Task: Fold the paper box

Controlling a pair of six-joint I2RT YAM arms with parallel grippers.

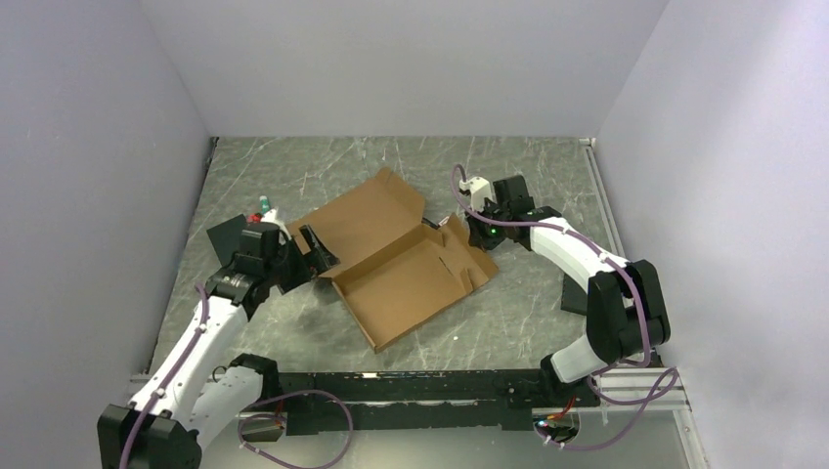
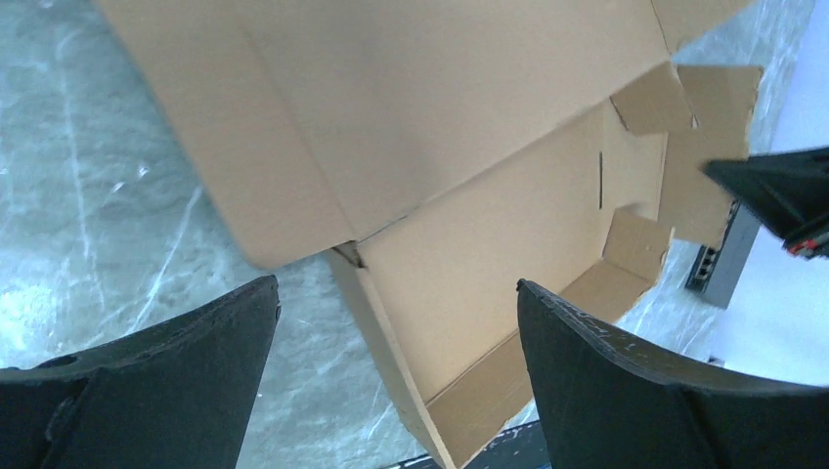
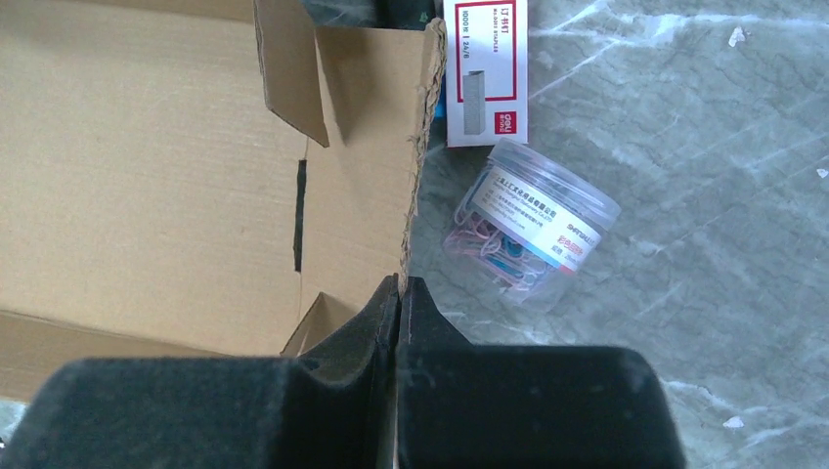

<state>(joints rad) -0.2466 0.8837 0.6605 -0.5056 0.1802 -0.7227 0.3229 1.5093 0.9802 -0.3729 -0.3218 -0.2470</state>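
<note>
Left pincer (image 2: pixel 396 376) is spread wide, and its two black fingers (image 2: pixel 166 391) hold nothing. It sits just beside the corner of the paper box (image 1: pixel 411 274) at the box's 9 o'clock side in the top view. Right pincer (image 3: pixel 398 288) is pressed tight together. The thin edge of a brown flap runs straight down into the line where its fingers meet, so it is pinching that flap. This is at the box's 3 o'clock side. The paper box lies near the middle of the grey stone desk (image 1: pixel 528 166), between the two arms. It is partly folded. One big flat part leans up toward 11 o'clock. The shallow tray part, with low walls standing up, points toward 6 o'clock. Small flaps stick out at the 3 o'clock end. In the right wrist view, a small white box with a red frame (image 3: pixel 486 68) lies on the desk at 12 o'clock from the fingers, just beside the flap. A clear round tub of coloured paper clips (image 3: pixel 528 230) lies on its side at 1 o'clock, near the flap but apart from it.
</note>
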